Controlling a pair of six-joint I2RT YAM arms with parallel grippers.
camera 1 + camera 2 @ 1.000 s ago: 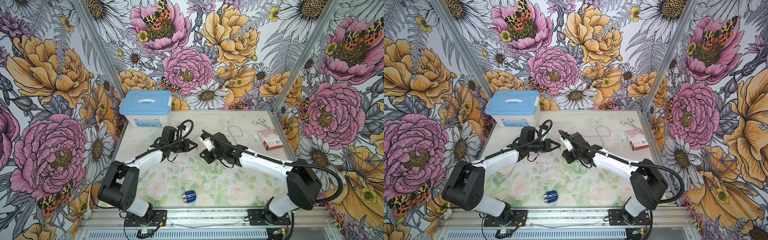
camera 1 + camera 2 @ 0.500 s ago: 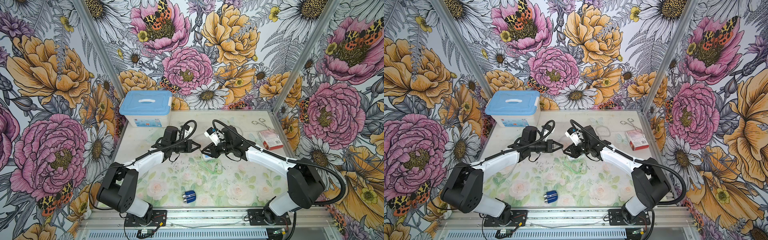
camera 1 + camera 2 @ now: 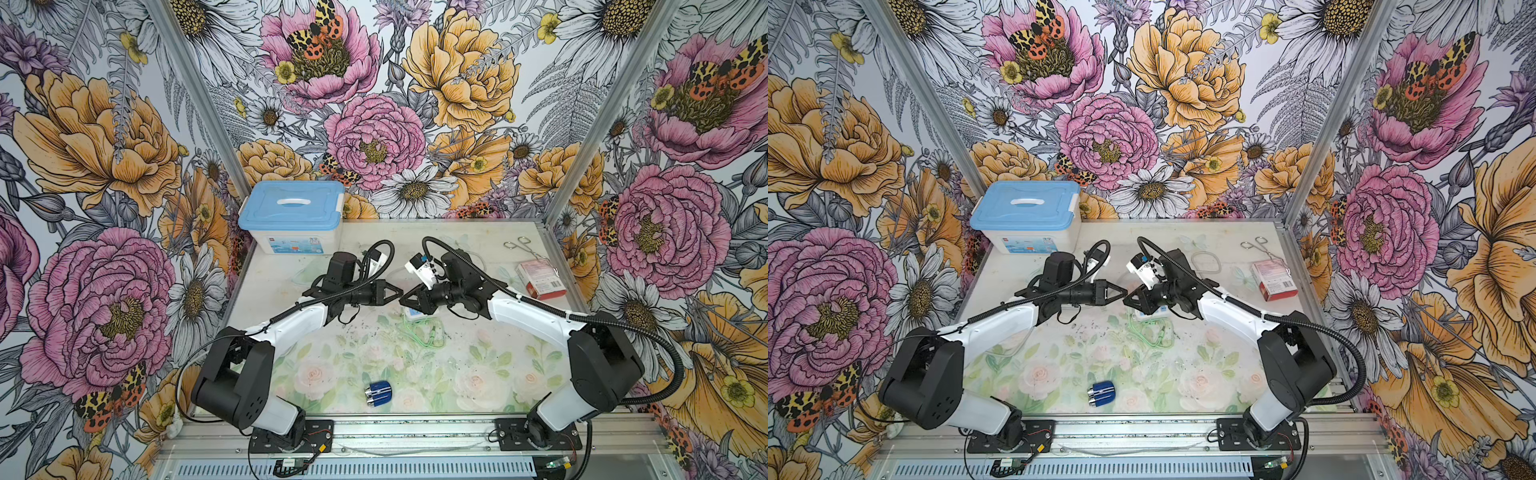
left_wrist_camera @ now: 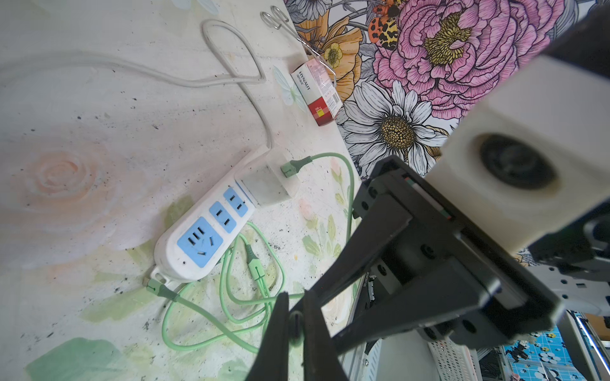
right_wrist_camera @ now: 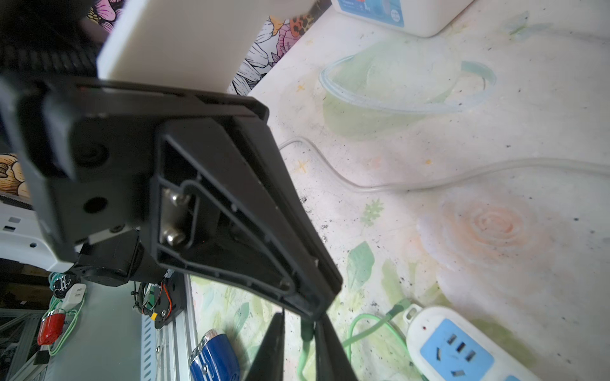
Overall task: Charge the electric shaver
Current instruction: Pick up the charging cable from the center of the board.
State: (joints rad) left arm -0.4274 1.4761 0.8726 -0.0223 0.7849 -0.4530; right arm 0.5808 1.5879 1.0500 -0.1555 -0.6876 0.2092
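Electric shaver: the electric shaver (image 3: 378,392) lay on its side at the 6 o'clock edge of the tabletop (image 3: 478,374), silver end toward 9 o'clock; nothing touched it; both arms were well apart from it.
Left pincer: the left pincer (image 3: 395,291) hung above the tabletop at 12 o'clock from the shaver; its jaws stood all but together; in the left wrist view a dark green end of the green cable (image 4: 293,167) sat pinched between them.
Right pincer: the right pincer (image 3: 406,296) met the left one tip to tip; in the right wrist view a narrow gap showed between its fingers (image 5: 272,349), with a piece of green cable in it; whether it gripped could not be told.
Cable loops: the rest of the cable lay in loose loops on the tabletop at 6 o'clock of the two tips, beside the power strip (image 4: 198,244).
Power strip: white with blue sockets, flat on the tabletop under the right pincer; a white cube charger (image 4: 267,184) sat in its end socket, a green plug in the cube's side.
Box: a white box (image 3: 291,208) with a blue lid stood in the 11 o'clock corner.
Carton: a red and white carton (image 3: 540,280) lay at 2 o'clock; metal forceps (image 3: 525,247) lay just beyond it toward 12.
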